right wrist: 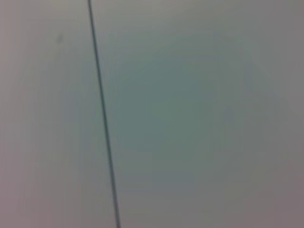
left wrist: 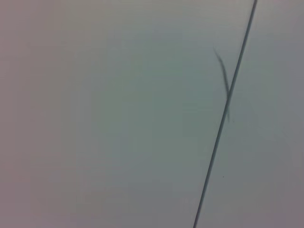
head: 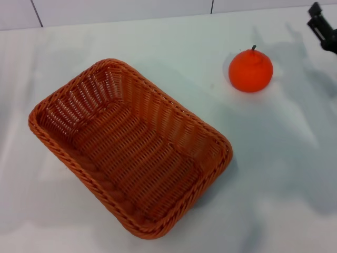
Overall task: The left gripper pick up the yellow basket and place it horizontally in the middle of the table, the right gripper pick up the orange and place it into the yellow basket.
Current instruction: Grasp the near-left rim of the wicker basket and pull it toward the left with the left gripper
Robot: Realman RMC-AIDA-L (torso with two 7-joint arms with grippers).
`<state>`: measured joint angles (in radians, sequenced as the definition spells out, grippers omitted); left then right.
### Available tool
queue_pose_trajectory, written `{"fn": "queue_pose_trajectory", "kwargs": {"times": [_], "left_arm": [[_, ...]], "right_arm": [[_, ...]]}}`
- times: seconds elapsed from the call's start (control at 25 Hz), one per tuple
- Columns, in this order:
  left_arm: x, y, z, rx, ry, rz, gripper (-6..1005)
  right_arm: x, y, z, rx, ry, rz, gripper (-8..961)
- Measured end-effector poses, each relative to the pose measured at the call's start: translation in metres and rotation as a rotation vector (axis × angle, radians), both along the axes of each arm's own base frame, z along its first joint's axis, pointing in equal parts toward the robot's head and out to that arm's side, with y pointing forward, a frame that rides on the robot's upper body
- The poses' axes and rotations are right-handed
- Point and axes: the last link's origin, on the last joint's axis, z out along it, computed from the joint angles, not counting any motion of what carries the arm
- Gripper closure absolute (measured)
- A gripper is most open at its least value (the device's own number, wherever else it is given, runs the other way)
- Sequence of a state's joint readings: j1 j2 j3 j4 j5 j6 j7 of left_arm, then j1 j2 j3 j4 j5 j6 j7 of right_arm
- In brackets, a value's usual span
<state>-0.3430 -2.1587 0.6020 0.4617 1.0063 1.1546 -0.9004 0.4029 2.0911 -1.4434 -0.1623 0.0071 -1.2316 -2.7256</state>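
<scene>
The basket [head: 129, 147], an orange-brown woven wicker rectangle, lies empty on the white table [head: 284, 158], set diagonally at the left and centre of the head view. The orange [head: 250, 70] sits on the table beyond and to the right of the basket, apart from it. A black part of the right gripper [head: 322, 27] shows at the top right edge, to the right of the orange and apart from it. The left gripper is out of view. Both wrist views show only a pale surface with a dark seam line.
A wall of pale panels [head: 121, 10] with dark seams runs along the table's far edge. Bare tabletop lies between the basket and the orange, and to the right of the basket.
</scene>
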Motion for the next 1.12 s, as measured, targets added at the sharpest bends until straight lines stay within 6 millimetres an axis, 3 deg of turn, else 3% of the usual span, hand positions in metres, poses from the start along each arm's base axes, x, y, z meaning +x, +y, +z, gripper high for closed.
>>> {"fn": "queue_pose_trajectory", "kwargs": {"times": [0.64, 0.88, 1.12], "left_arm": [[-0.001, 0.002, 0.003, -0.018, -0.034, 0.007, 175], [0.022, 0.023, 0.031, -0.322, -0.163, -0.111, 174], [0.064, 0.044, 0.039, -0.788, -0.048, -0.199, 175]], "right_arm": [[0.008, -0.003, 0.011, 0.058, 0.013, -0.035, 13], [0.008, -0.003, 0.010, 0.050, 0.015, -0.031, 14], [0.007, -0.002, 0.009, 0.045, 0.016, -0.027, 14]]}}
